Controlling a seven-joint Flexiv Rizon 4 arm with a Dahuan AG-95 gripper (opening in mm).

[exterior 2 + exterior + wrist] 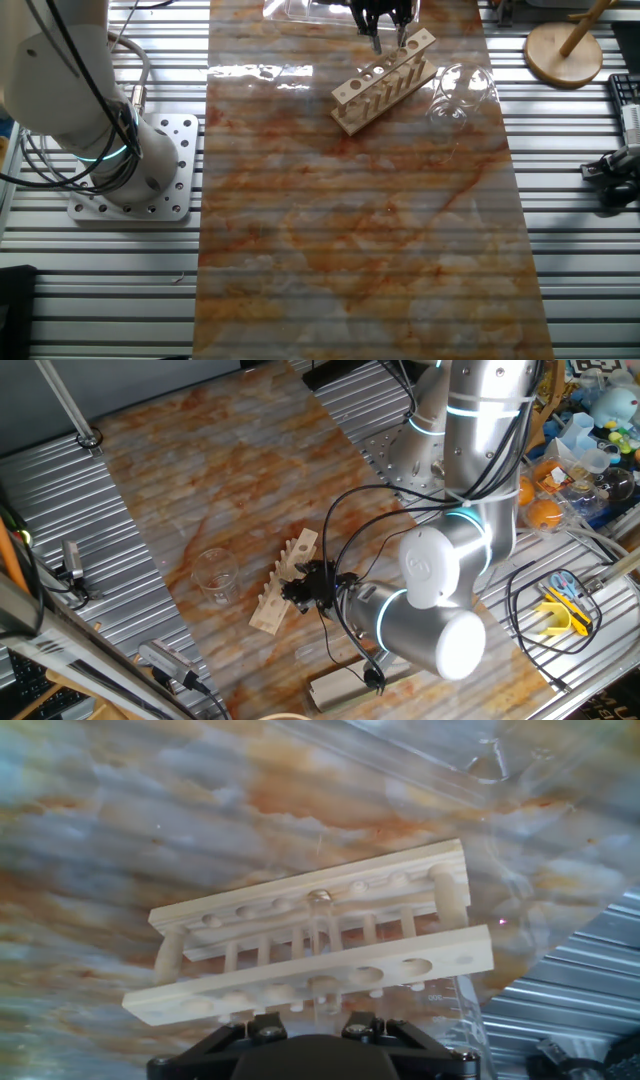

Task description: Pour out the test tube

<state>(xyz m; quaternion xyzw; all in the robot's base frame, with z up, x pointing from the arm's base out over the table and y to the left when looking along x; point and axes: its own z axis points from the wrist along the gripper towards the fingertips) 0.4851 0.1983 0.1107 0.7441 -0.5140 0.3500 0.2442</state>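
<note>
A thin clear test tube (320,925) stands upright in a middle hole of the pale wooden rack (300,982), its rounded bottom glinting at the far rail. The rack (283,586) lies on the marbled table top, and in the other fixed view the rack (384,80) sits near the far edge. My black gripper (388,40) hangs over the rack's far side with its two fingers apart, around where the tube stands. The gripper (303,586) reaches the rack from the right in one fixed view. The hand view shows the gripper body and its two fingertips.
A squat clear glass beaker (215,574) stands beside the rack; it is the same beaker (461,93) at the rack's right end. Ribbed metal table (570,200) flanks the marbled sheet. A wooden stand (564,50) is at far right. Cables trail from the arm (440,600).
</note>
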